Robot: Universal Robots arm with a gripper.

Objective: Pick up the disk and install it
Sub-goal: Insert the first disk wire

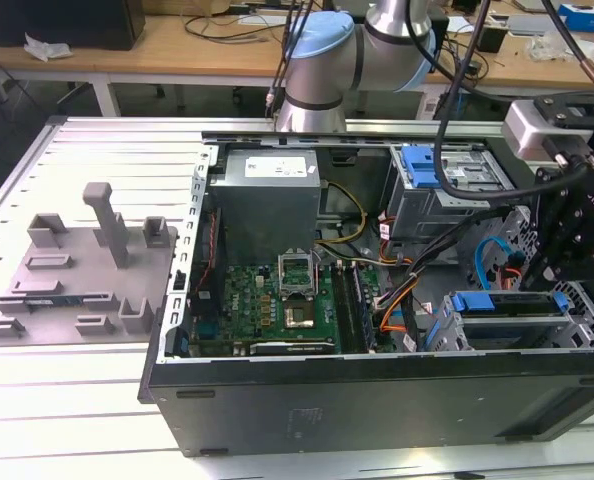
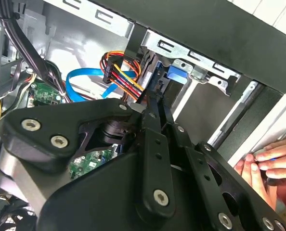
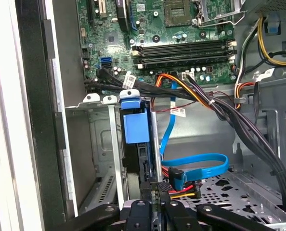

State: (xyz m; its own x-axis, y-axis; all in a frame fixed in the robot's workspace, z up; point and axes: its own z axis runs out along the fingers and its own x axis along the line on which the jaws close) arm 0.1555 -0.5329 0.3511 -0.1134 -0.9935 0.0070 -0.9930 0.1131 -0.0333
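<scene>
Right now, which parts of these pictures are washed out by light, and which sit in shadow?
First wrist view: the pale table strip beside the black computer case wall is washed out white; the grey metal drive cage lies in shadow. Second wrist view: the white inner panel glares. Exterior view: the white table top is washed out; the area under the back desk lies in shadow.

The disk stands on edge in a slot of the grey metal cage, at a corner of the open computer case. Its bright blue plastic bracket runs along the exposed edge. The darker body beneath is mostly hidden between the cage walls.
</scene>
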